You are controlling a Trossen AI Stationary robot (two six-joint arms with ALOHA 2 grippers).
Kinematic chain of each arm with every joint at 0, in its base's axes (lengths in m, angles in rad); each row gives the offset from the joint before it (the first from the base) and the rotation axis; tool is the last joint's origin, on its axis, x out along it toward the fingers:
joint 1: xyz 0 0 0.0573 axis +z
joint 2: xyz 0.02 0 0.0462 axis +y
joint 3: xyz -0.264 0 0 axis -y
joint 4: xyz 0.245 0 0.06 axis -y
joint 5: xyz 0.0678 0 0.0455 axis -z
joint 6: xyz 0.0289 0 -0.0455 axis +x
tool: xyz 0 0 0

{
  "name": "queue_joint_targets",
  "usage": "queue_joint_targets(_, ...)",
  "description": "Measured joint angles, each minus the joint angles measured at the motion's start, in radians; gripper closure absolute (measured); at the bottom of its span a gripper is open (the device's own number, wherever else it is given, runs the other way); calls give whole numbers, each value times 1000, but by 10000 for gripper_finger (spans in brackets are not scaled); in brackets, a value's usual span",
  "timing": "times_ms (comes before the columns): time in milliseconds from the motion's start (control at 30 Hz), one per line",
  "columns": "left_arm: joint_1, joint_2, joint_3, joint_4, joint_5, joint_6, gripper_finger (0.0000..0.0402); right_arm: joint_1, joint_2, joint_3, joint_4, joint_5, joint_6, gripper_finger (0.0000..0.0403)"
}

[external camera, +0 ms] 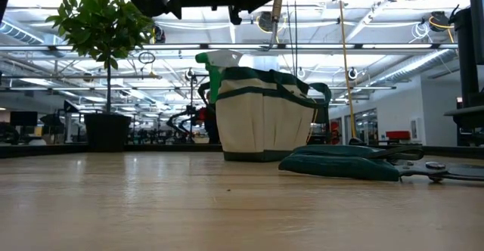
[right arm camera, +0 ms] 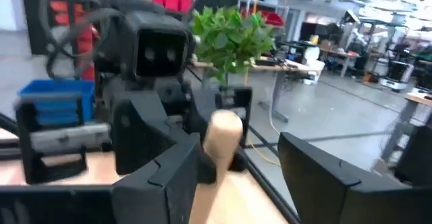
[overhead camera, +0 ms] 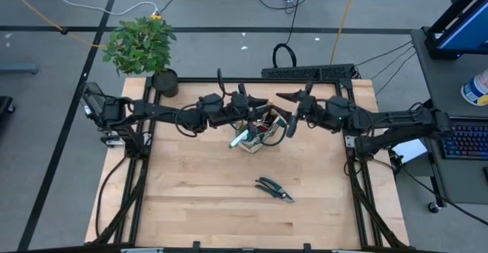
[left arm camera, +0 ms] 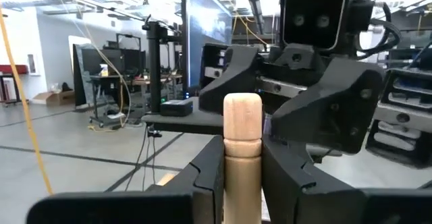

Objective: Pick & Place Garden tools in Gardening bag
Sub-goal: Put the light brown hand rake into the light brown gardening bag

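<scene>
While its fingers are clenching the rounded wooden handle [left arm camera: 241, 150] of a garden tool, the left gripper [left arm camera: 241, 183] is hovering over the gardening bag [overhead camera: 255, 140], which is sitting near the middle of the table's far edge. Facing it from the other side, the right gripper [right arm camera: 239, 177] is standing with its fingers partly open and released, the same wooden handle [right arm camera: 219, 143] rising in the gap between them without either finger touching it. Both dark arms are reaching in from the table's left and right edges and meeting above the bag. A green-white sprayer [external camera: 214, 66] is poking out of the beige, green-trimmed bag [external camera: 265, 115] on its left side. The dark pruning shears [overhead camera: 274, 189] are lying flat on the wooden table [overhead camera: 191, 200], well apart from the bag, toward the near edge. A leafy potted plant [overhead camera: 143, 47] is standing at the table's far left corner.
</scene>
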State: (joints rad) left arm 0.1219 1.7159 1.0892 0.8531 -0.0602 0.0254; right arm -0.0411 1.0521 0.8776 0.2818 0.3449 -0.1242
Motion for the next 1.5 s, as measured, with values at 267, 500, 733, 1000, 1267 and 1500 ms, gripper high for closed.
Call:
queue_joint_targets(267, 0, 0, 0, -28, 8, -1, 332, -44, 13, 0, 33, -48, 64, 185)
queue_joint_targets(500, 0, 0, 0, -43, 8, -6, 332, -76, 71, 0, 62, -119, 133, 188)
queue_joint_targets(733, 0, 0, 0, -56, 8, -10, 332, -78, 103, 0, 104, -141, 148, 210)
queue_joint_targets(1000, 1, 0, 0, -69, 8, -8, 332, -83, 105, 0, 96, -145, 168, 275)
queue_joint_targets(1267, 2, 0, 0, -72, 16, 0, 332, -83, 105, 0, 99, -147, 168, 342)
queue_joint_targets(1500, 1, 0, 0, -75, 3, -28, 301, -83, 105, 0, 94, -141, 151, 342)
